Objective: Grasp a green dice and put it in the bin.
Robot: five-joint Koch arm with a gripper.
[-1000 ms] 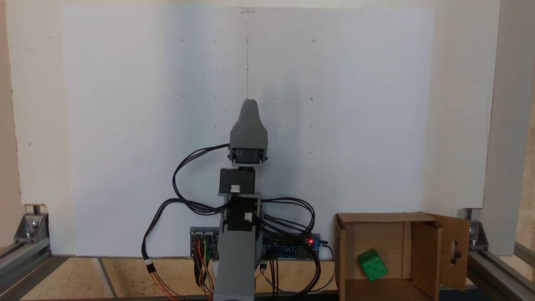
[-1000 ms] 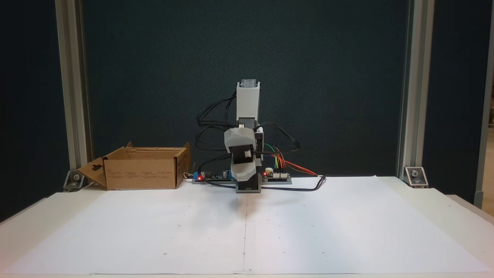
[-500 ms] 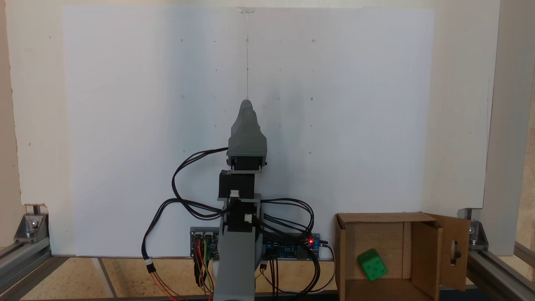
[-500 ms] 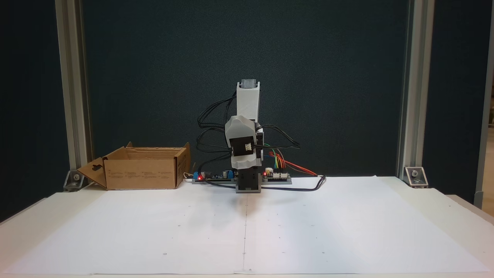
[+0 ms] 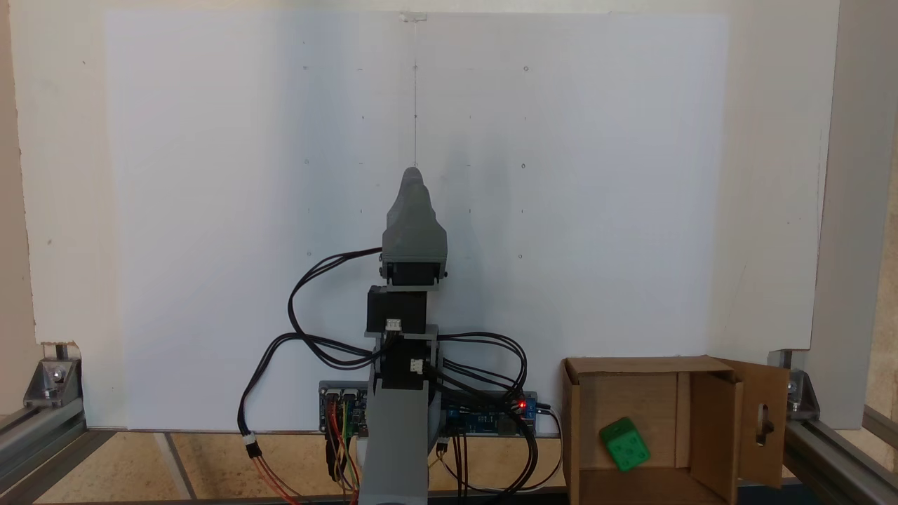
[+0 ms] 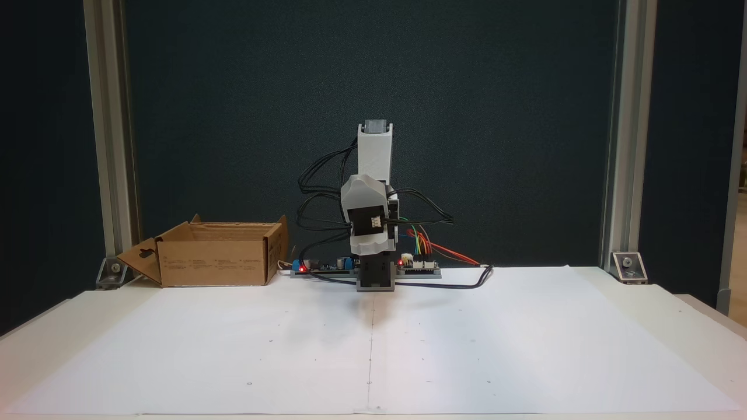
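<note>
The green dice (image 5: 624,445) lies tilted on the floor of the bin (image 5: 575,421), a brown cardboard box with its flaps open, beside the arm's base. From the front, the bin (image 6: 216,262) stands at the left and its wall hides the dice. My gripper (image 5: 414,175) is folded in over the base, well away from the bin, and tapers to a single grey tip. In the front view the gripper (image 6: 369,248) faces the camera, and no gap between the jaws can be made out. Nothing is held in it.
White paper (image 6: 373,344) covers the table in front of the arm. Circuit boards (image 5: 491,417) and loose black cables (image 5: 302,315) sit at the base. Aluminium frame posts (image 6: 108,146) stand at the rear corners, one close behind the bin.
Over the last second the gripper rose a little, rolled slightly at the wrist and settled against the upper arm. The dice and the bin have stayed put.
</note>
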